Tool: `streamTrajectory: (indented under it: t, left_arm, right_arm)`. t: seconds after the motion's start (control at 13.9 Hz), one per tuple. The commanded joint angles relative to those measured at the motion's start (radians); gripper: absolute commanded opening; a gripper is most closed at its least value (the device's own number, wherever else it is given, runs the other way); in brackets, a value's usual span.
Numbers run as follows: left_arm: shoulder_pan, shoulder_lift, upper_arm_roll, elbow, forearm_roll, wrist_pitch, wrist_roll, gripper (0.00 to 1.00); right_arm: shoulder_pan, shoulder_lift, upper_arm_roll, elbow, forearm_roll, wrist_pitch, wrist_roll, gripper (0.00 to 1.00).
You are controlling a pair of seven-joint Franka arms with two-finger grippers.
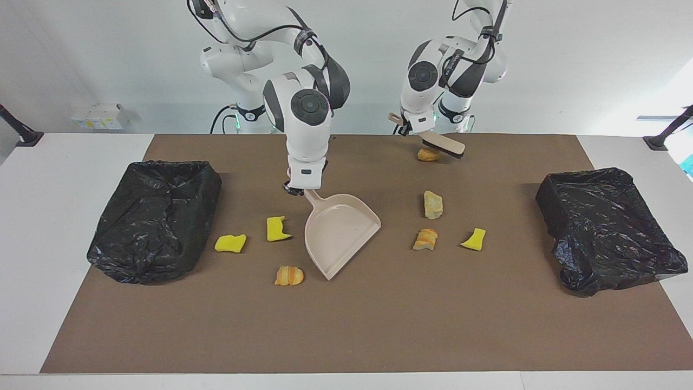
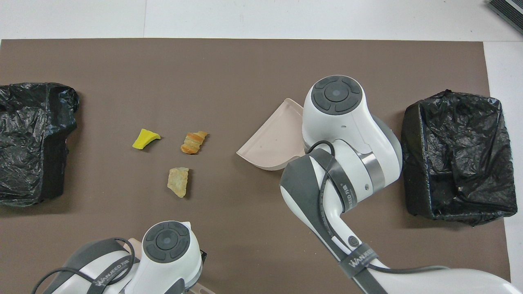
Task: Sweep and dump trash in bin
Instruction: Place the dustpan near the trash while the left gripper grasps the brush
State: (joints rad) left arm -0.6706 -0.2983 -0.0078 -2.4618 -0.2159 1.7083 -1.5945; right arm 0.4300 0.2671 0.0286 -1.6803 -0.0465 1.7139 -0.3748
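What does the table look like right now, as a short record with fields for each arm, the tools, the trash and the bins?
right gripper: shut on the dustpan handle, pan tilted over the mat
left gripper: shut on the brush, above a tan scrap
trash on mat: seven scraps, none in the dustpan
yellow scraps: three
other tan-orange scraps: four
bins: two black-lined, one at the right arm's end, one at the left arm's end

Bins: one bin [image 1: 154, 219] at the right arm's end of the worktop [image 1: 346, 336], another bin [image 1: 609, 227] at the left arm's end.
Dustpan [image 1: 340, 233]: between the bins, tilted.
Trash [image 1: 433, 205]: scattered beside the dustpan toward both ends.
Brush [image 1: 441, 145]: over the scrap [image 1: 427, 155] nearest the robots.
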Motion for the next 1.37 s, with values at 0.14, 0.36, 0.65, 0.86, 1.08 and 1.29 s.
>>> streamTrajectory:
  t: [0.14,0.36,0.65,0.86,1.08,1.29]
  left_arm:
    - [0.166,0.035,-0.003,0.043,-0.098,-0.128,-0.002,0.0]
    - [0.167,0.034,-0.003,0.027,-0.154,-0.098,-0.005,0.0]
    - [0.151,0.031,-0.006,-0.025,-0.177,-0.015,-0.005,0.0]
    - [0.073,0.039,-0.009,-0.059,-0.206,0.105,-0.025,0.0]
    - [0.069,0.042,-0.008,-0.063,-0.217,0.143,-0.022,0.0]
    - [0.069,0.053,-0.008,-0.063,-0.215,0.227,0.039,0.0]
  right_arm:
    - [-0.007,-0.083,0.007,-0.153,-0.064,0.127,-0.304,0.0]
    - [-0.033,-0.092,0.005,-0.177,-0.069,0.135,-0.424,0.0]
    - [-0.062,-0.092,0.007,-0.191,-0.069,0.161,-0.539,0.0]
    - [-0.062,-0.095,0.007,-0.205,-0.069,0.199,-0.57,0.0]
    - [-0.062,-0.098,0.005,-0.223,-0.069,0.228,-0.602,0.0]
    - [-0.06,-0.101,0.007,-0.236,-0.069,0.256,-0.605,0.0]
